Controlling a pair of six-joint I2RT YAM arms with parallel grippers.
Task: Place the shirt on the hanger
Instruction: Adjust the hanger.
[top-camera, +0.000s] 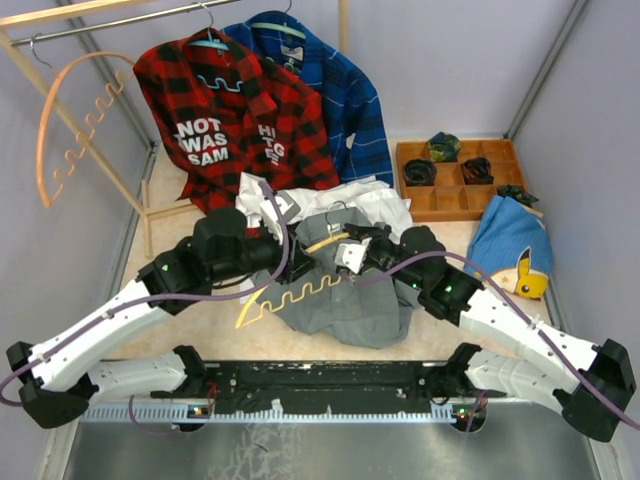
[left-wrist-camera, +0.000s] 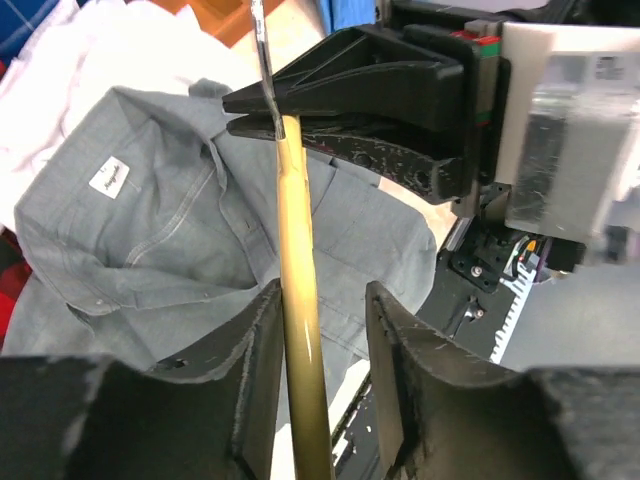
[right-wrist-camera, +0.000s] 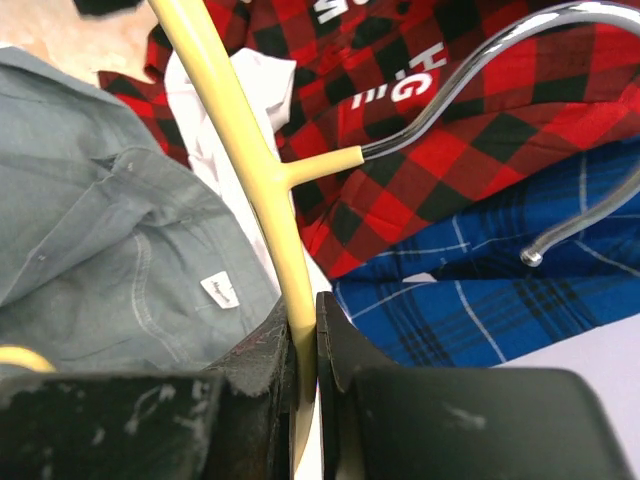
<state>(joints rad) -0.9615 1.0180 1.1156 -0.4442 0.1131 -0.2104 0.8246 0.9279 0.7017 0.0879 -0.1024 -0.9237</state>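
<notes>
The grey shirt (top-camera: 350, 295) lies crumpled at mid-table, collar and label up (left-wrist-camera: 150, 220) (right-wrist-camera: 90, 220). Above it is the pale yellow hanger (top-camera: 300, 290), wavy bar toward the near left. My right gripper (top-camera: 347, 252) (right-wrist-camera: 306, 308) is shut on the hanger's upper bar (right-wrist-camera: 250, 170), just below the silver hook (right-wrist-camera: 480, 80); the left wrist view shows it (left-wrist-camera: 262, 115) pinching the bar's top. My left gripper (top-camera: 283, 252) (left-wrist-camera: 322, 300) stands open around the same bar (left-wrist-camera: 298, 300). The bar rests against one finger, with a gap to the other.
A white shirt (top-camera: 375, 200) lies behind the grey one. A red-black plaid shirt (top-camera: 230, 110) and a blue plaid shirt (top-camera: 345, 95) hang on teal hangers at the back. An orange wavy hanger (top-camera: 60, 130) hangs far left. A wooden compartment tray (top-camera: 402, 180) and blue cloth (top-camera: 505, 240) sit at right.
</notes>
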